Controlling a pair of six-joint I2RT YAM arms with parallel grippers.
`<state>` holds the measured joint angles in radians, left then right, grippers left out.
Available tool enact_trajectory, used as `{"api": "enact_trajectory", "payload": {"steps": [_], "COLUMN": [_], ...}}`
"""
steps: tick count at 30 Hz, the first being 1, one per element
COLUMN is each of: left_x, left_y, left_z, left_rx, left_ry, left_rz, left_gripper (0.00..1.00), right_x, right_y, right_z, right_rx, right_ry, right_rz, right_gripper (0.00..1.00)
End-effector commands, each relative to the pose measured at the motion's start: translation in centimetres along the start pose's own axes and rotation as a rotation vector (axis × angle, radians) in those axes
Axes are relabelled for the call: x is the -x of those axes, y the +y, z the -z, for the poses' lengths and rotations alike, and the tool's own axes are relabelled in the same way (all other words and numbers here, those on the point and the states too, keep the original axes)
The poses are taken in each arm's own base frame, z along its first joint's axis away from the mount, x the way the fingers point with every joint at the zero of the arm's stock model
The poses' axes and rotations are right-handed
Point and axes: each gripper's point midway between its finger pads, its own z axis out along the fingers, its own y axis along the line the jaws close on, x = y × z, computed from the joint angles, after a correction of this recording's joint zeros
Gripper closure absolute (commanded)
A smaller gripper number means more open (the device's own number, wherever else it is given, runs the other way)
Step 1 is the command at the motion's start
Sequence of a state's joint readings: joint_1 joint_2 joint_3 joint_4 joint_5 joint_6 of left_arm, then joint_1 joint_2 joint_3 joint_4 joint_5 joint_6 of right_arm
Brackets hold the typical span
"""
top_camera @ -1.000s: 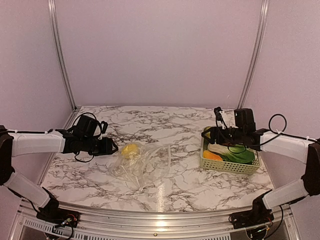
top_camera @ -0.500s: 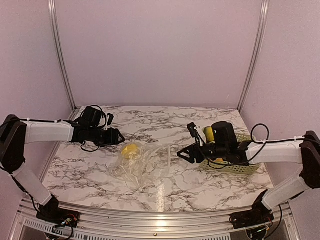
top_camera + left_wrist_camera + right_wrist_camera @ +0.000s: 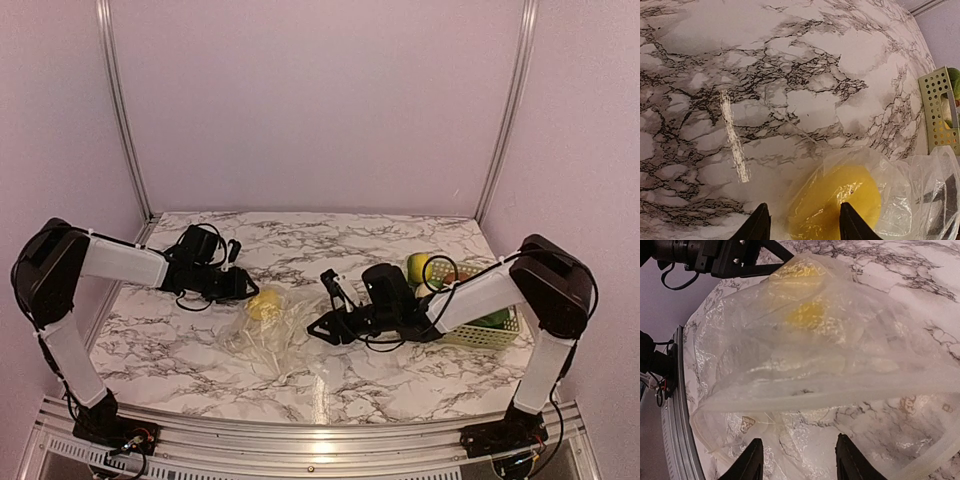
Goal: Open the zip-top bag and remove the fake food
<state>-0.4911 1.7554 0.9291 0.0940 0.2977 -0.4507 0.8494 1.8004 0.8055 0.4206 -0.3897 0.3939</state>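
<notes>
While the zip-top bag (image 3: 275, 335) lies slack, the left gripper (image 3: 802, 214) and right gripper (image 3: 799, 442) stand parted, empty

arms (image 3: 125, 262) stretched inward, both jaws parted

Lab booth: aluminium frame (image 3: 124, 110), blank walls (image 3: 320, 100)

The top view looks down from above and behind the arm bases (image 3: 100, 425), far enough to hold the whole marble table (image 3: 180, 350). The left wrist view sits low and close, facing across it: basket (image 3: 939, 100) at the right edge, yellow piece (image 3: 840, 200) inside the zip-top bag (image 3: 920, 195) at lower centre. The right wrist view hangs very near the bag, facing the left gripper (image 3: 782, 266) at upper left. All 3 share the bag.
</notes>
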Motion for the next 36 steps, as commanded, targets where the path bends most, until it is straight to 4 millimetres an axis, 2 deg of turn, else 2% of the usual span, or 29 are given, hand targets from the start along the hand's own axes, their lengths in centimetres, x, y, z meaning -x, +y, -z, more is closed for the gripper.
{"api": "enact_trajectory", "payload": {"steps": [1, 8, 12, 17, 23, 26, 30, 34, 36], "left_x": [-2.7, -5.7, -7.0, -8.3, -8.6, -8.8, -8.7, -8.3, -7.9], "left_y": [0.1, -0.2, -0.8, -1.9, -2.9, -3.7, -4.7, -5.1, -4.7], "left_z": [-1.5, -2.6, -2.5, -2.5, -2.4, -2.2, -1.9, -1.5, -1.2], "left_rx": [-0.008, 0.001, -0.020, -0.040, -0.064, -0.084, -0.110, -0.122, -0.110], "left_ry": [0.063, 0.121, 0.127, 0.135, 0.128, 0.123, 0.114, 0.105, 0.093], "left_rz": [-0.014, -0.015, 0.004, 0.007, 0.018, 0.019, 0.017, 0.020, 0.034], "left_gripper": [0.55, 0.69, 0.78, 0.83, 0.87, 0.88, 0.90, 0.96, 1.00], "right_x": [3.5, 3.5, 2.9, 2.2, 1.7, 1.5, 1.0, 0.3, 0.1], "right_y": [1.1, 0.6, 0.7, 1.6, 2.5, 2.6, 2.5, 2.0, 1.8], "right_z": [-1.4, -3.2, -4.1, -5.4, -6.4, -6.9, -7.9, -8.5, -8.3], "right_rx": [0.028, 0.031, 0.038, 0.037, 0.034, 0.015, -0.012, -0.041, -0.054], "right_ry": [-0.090, -0.070, -0.044, -0.012, 0.011, 0.025, 0.050, 0.082, 0.091], "right_rz": [0.020, 0.006, 0.004, 0.019, 0.025, 0.030, 0.041, 0.053, 0.062], "right_gripper": [0.53, 0.53, 0.42, 0.34, 0.26, 0.17, 0.16, 0.18, 0.21]}}
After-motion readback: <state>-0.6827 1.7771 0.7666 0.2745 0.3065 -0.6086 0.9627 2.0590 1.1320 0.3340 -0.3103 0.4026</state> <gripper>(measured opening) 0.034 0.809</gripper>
